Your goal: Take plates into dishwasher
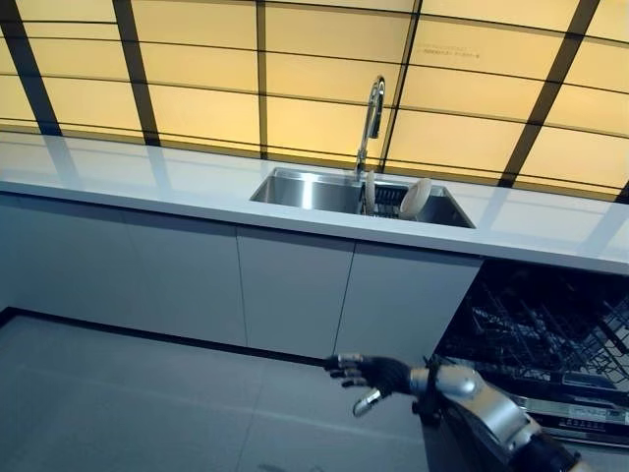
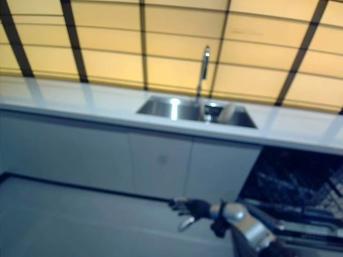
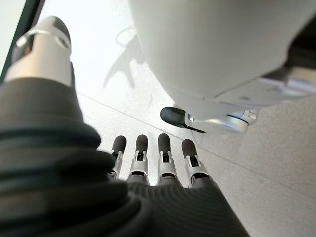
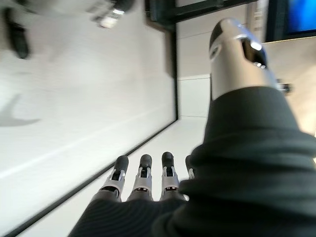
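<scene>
We stand back from the kitchen counter (image 1: 147, 177), right robot hand (image 1: 378, 375) raised with relaxed fingers holding nothing, left robot hand (image 3: 148, 163) likewise slack. A plate (image 1: 415, 198) waits in the sink (image 1: 305, 187); the open dishwasher (image 1: 536, 334) looks unloaded, all work ahead.

Right arm enters from lower right of head view, forearm silver-grey, wrist under dark ribbed cover. Right hand (image 1: 378, 375) extended toward frame centre, low in frame, palm roughly level, holding nothing. Fingers (image 4: 142, 178) straight, in row, thumb (image 4: 236, 54) set apart. Left hand (image 3: 148, 173) seen only in own wrist view: fingers straight, side by side, thumb (image 3: 42, 52) apart, empty.
</scene>
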Tool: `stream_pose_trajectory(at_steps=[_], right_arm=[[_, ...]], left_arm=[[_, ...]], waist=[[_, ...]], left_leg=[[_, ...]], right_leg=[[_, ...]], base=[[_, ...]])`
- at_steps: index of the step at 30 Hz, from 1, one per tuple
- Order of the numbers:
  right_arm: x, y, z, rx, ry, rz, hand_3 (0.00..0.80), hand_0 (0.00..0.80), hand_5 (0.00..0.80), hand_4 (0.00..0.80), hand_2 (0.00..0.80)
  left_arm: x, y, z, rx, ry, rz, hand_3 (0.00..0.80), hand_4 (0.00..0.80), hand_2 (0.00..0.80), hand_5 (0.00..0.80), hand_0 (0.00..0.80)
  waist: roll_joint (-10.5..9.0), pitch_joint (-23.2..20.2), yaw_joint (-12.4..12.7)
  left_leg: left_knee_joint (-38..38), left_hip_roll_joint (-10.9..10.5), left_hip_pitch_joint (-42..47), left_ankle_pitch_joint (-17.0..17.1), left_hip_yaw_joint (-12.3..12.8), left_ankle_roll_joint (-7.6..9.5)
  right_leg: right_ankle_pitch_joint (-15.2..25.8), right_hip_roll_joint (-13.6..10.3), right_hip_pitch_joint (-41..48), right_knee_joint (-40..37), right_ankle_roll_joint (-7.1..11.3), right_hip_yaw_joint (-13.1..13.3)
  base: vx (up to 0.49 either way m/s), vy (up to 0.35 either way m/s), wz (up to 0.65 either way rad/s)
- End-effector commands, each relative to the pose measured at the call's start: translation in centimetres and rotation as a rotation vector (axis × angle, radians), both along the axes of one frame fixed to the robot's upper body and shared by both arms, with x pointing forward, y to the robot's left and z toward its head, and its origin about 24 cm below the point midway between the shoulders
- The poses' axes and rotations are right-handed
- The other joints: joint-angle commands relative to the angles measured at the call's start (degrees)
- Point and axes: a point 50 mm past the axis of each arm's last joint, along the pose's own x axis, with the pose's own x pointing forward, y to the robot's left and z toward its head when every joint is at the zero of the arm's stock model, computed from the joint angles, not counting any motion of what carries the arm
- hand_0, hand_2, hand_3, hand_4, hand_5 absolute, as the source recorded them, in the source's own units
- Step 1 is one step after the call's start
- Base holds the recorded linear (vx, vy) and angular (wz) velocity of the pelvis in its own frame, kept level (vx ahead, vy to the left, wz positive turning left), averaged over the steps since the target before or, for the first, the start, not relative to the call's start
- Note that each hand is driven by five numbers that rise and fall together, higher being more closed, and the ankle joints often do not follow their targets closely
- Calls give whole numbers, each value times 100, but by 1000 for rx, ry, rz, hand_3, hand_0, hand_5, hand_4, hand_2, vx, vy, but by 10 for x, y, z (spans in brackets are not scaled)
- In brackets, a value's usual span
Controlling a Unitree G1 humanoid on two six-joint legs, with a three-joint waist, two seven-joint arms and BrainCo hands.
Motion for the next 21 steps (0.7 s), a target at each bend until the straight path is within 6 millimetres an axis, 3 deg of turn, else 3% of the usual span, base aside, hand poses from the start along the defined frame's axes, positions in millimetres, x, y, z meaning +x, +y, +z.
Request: stream_pose_trajectory(at_steps=[1,3,5,7,8,9,12,13,15,18,19,21], right_arm=[[27,21,45,148,-135,-21,0,0,0,0,0],[33,26,51,148,-149,-30,0,0,0,0,0],[41,28,57,135,-160,-45,0,0,0,0,0],[43,28,58,116,-172,-48,0,0,0,0,0],[45,26,57,100,-176,-61,0,0,0,0,0],[45,26,54,91,-177,-73,0,0,0,0,0],[47,28,48,75,-179,-82,0,0,0,0,0],[48,31,46,70,-173,-87,0,0,0,0,0],[48,34,42,46,-159,-75,0,0,0,0,0],[49,36,43,21,-166,-36,0,0,0,0,0],[52,39,44,11,-170,-16,0,0,0,0,0],[55,42,44,9,-168,-1,0,0,0,0,0]], left_arm=[[22,7,4,68,-4,-48,0,0,0,0,0],[21,10,5,85,8,-27,0,0,0,0,0],[23,14,6,103,14,5,0,0,0,0,0],[19,18,7,107,20,27,0,0,0,0,0],[13,20,7,100,38,41,0,0,0,0,0],[10,21,6,94,47,49,0,0,0,0,0],[-1,23,5,92,70,74,0,0,0,0,0],[-11,24,5,92,84,84,0,0,0,0,0],[-28,26,4,92,106,103,0,0,0,0,0],[-39,26,4,82,105,140,0,0,0,0,0],[-40,27,4,74,103,159,0,0,0,0,0],[-37,30,5,78,96,176,0,0,0,0,0]], waist=[[-130,87,94],[-129,117,109],[-221,259,129],[-331,474,218],[-323,628,321],[-270,707,414],[-65,832,621],[107,855,779],[223,855,1095],[182,810,1289],[172,756,1305],[180,735,1299]], left_leg=[[-21,-524,-62,116,499,553],[170,-425,-82,100,504,518],[1100,-269,-466,14,526,464],[2438,-328,-1172,207,386,531],[3061,-378,-1730,538,378,557],[3133,-498,-2037,698,390,537],[2519,-652,-2274,1118,456,436],[1821,-682,-2413,1627,463,298],[637,-880,-2678,2098,343,168],[191,-1116,-2773,2010,273,219],[182,-1144,-2678,1692,271,349],[284,-1006,-2590,1547,359,387]], right_leg=[[-517,813,436,115,-502,-151],[-617,831,404,291,-586,-120],[-708,779,333,579,-750,-29],[-740,742,311,760,-915,53],[-784,782,379,851,-1033,125],[-806,839,461,874,-1043,161],[-906,1054,722,872,-1003,279],[-991,1273,964,820,-1000,450],[-1151,1530,1426,720,-1040,949],[-1409,1570,1687,783,-1085,1341],[-1520,1543,1665,908,-1055,1453],[-1714,1471,1668,1108,-1029,1452]], base=[[38,-102,-2],[23,-86,-1],[6,-87,5],[33,-136,6],[118,-110,-11],[147,-57,-1],[269,16,15],[498,9,-48],[574,-2,-87],[385,20,-38],[306,57,-66],[294,66,-81]])
